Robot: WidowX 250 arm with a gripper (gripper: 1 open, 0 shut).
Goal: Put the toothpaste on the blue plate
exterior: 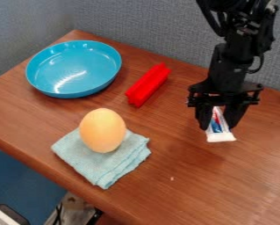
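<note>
The toothpaste [222, 129], a small white tube with red and blue print, hangs between the fingers of my black gripper [220, 114] at the right side of the table. The gripper is shut on the tube's upper part, and the tube's lower end sits just above or at the wood; I cannot tell whether it touches. The blue plate [73, 68] lies at the far left of the table, well away from the gripper, with nothing in it.
A red rectangular block [147, 84] lies between the plate and the gripper. An orange egg-shaped object [102, 129] rests on a light teal folded cloth [104, 156] near the front edge. The table's front edge runs diagonally at lower left.
</note>
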